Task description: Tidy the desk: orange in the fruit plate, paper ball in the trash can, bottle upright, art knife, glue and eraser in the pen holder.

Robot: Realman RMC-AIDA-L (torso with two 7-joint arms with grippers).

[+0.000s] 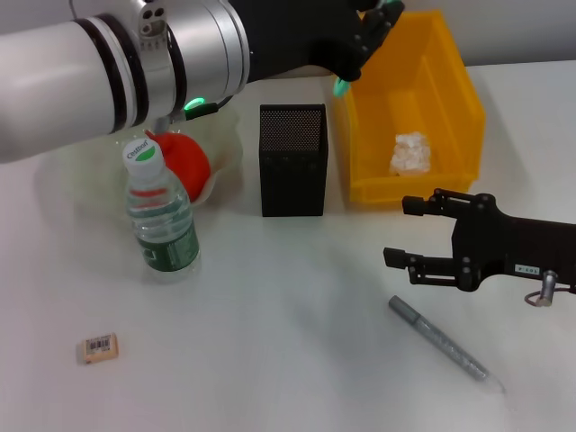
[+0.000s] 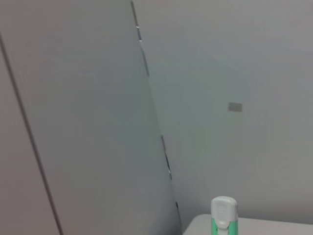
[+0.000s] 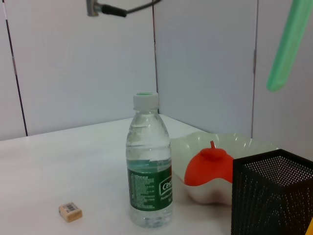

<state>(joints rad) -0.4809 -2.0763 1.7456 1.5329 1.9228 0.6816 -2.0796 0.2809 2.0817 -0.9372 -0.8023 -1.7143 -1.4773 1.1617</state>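
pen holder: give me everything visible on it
The pen holder is a black box of fine metal-looking mesh, square in section, open at the top, standing upright on the white table. It sits between the fruit plate and the yellow bin, touching neither. Nothing shows inside. The left gripper, holding a green-and-white stick, is above and beyond it.

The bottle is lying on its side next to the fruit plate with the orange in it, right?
Not quite. In the head view the bottle stands upright with its cap on top, not on its side. The rest is right: it is beside the fruit plate, and the orange is in the plate.
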